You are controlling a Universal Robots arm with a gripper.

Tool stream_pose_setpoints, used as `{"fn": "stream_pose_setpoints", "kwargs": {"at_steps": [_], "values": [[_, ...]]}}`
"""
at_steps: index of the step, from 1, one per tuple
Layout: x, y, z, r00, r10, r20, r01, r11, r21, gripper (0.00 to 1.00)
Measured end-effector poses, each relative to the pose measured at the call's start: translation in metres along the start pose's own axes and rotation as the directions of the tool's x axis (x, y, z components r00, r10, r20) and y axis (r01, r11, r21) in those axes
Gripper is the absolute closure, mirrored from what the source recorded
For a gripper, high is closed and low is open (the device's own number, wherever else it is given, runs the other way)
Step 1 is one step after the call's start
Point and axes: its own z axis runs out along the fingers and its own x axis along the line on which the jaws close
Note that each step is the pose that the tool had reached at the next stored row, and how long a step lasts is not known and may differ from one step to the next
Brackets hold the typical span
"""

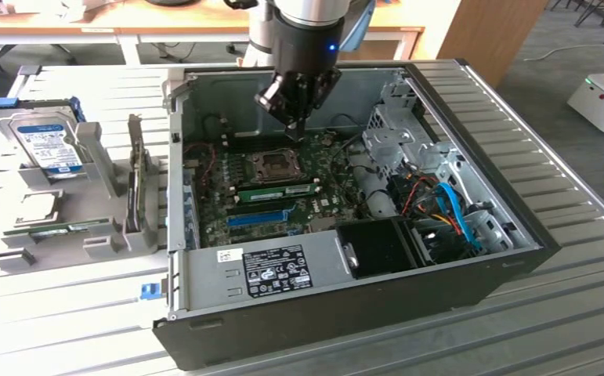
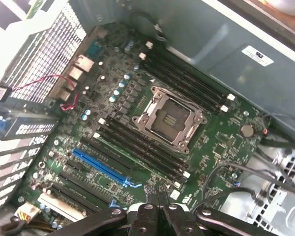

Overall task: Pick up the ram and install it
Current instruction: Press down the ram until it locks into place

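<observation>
1. Green ram [image 1: 280,189] looks seated on edge in a slot just beside the socket [image 1: 277,164], label side out, so you'd judge it placed.
2. Your gripper [image 1: 295,129] has its fingers pressed together and pinches nothing.
3. Arm [image 1: 307,31] drops near-vertical into the case [image 1: 385,282], with the tip over the board above the socket, apart from the ram.

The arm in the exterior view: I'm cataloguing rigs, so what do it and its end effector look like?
The arm has a silver cylindrical section above a black wrist housing with a small blue light. The end effector is black, with bolted linkage fingers tapering downward.
</observation>
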Motion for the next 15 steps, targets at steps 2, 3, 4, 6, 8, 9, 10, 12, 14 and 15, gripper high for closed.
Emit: {"fn": "stream_pose_setpoints", "kwargs": {"at_steps": [2, 3, 4, 6, 8, 9, 10, 12, 14, 15], "values": [[0.0001, 0.0002, 0.0000, 0.9997, 0.023, 0.0015, -0.023, 0.9997, 0.0014, 0.89], [0.0001, 0.0002, 0.0000, 0.9994, 0.035, 0.0022, -0.035, 0.9994, 0.0021, 0.89], [0.0002, 0.0003, 0.0000, 0.9989, 0.046, 0.0030, -0.046, 0.9989, 0.0027, 0.89], [0.0002, 0.0005, 0.0000, 0.9975, 0.070, 0.0049, -0.070, 0.9975, 0.0040, 0.89], [0.0002, 0.0006, 0.0000, 0.9955, 0.094, 0.0067, -0.094, 0.9955, 0.0054, 0.89], [0.0002, 0.0007, 0.0000, 0.9943, 0.106, 0.0076, -0.106, 0.9943, 0.0060, 0.89], [0.0002, 0.0007, 0.0000, 0.9930, 0.118, 0.0084, -0.118, 0.9930, 0.0067, 0.89], [0.0002, 0.0008, 0.0000, 0.9899, 0.141, 0.0101, -0.141, 0.9899, 0.0079, 0.89], [0.0003, 0.0009, 0.0001, 0.9860, 0.167, 0.0120, -0.167, 0.9860, 0.0091, 0.89], [0.0002, 0.0010, 0.0001, 0.9838, 0.179, 0.0129, -0.179, 0.9838, 0.0097, 0.89]]}}
